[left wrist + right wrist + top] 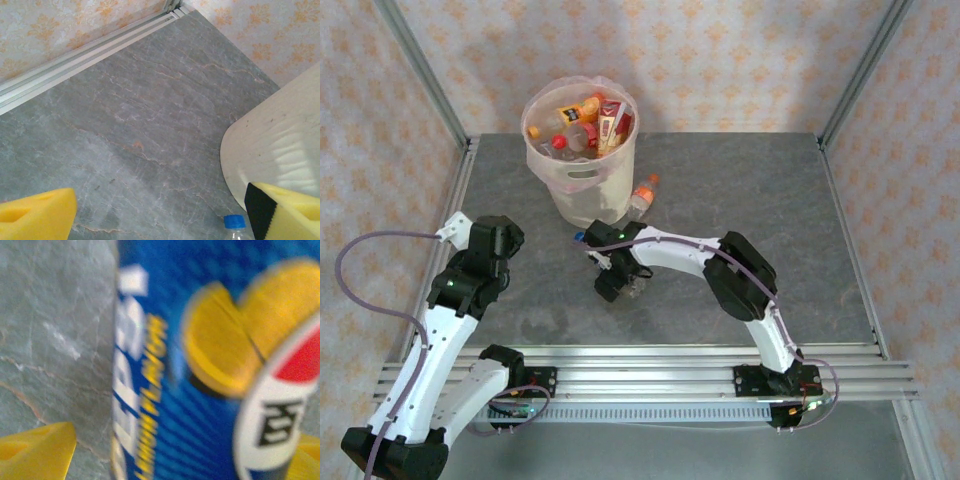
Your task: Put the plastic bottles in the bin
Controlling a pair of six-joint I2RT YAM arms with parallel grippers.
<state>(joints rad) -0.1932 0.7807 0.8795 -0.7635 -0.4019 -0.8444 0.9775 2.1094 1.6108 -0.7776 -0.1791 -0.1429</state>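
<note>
The bin (pixel 582 178), a pale translucent bucket, stands at the back of the table with several plastic bottles (pixel 582 125) inside. An orange-capped bottle (pixel 643 194) lies against its right side. A blue-capped bottle (pixel 580 238) with a blue label (pixel 200 390) lies in front of the bin. My right gripper (pixel 618 278) is down over it, jaws open on either side of the label (pixel 172 460), with a gap at the left finger (pixel 40 452). My left gripper (pixel 160 220) hangs open over bare table, beside the bin wall (pixel 280 145) and that bottle's blue cap (pixel 234 221).
Metal frame posts and patterned walls (pixel 720 60) close in the grey stone table (pixel 740 190) on three sides. A rail (pixel 75 62) runs along the table's left edge. Slotted rails (pixel 650 365) cross the near edge between the arm bases.
</note>
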